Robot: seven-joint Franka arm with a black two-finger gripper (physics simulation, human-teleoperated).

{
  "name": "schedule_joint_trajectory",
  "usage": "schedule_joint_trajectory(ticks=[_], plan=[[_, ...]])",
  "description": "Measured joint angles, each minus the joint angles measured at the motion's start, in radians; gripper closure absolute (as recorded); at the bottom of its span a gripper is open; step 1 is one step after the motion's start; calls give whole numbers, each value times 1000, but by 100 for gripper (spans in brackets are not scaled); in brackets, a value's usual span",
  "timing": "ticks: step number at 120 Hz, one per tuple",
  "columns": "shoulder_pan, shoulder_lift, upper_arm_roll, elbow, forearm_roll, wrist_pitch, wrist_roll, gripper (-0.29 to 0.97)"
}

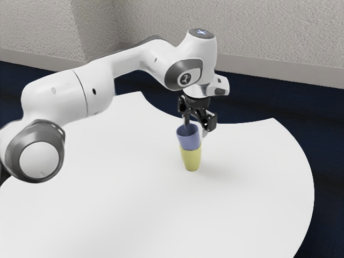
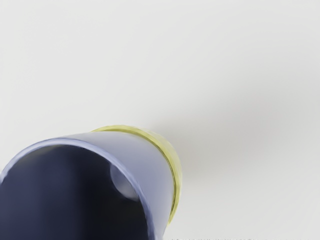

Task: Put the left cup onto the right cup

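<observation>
Bench [image 1: 107, 204], white and round, carries an upright pale yellow plastic cup [image 1: 192, 159] with the blue plastic cup [image 1: 188, 140] nested in its mouth, while the black two-finger end effector [image 1: 196, 127] hovers at the blue rim, fingers spread, gripping nothing.

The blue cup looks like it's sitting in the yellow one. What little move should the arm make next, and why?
Probably lift the gripper straight up. The blue cup sits nested in the yellow cup, and the fingers look spread, one dipping inside the blue rim. Rising vertically should clear that rim without tipping the stack.
</observation>
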Motion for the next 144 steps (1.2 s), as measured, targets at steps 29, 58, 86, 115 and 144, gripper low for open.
schedule_joint_trajectory(ticks=[29,58,86,115,144], plan=[[-20,-93,-2,-19,4,-20,-16,3],[-50,-232,31,-137,-7,-27,-30,1],[-107,-364,145,-253,-83,-41,-36,0],[-187,-501,295,-399,-198,-54,-36,0],[-219,-567,379,-451,-316,-93,-23,0]])
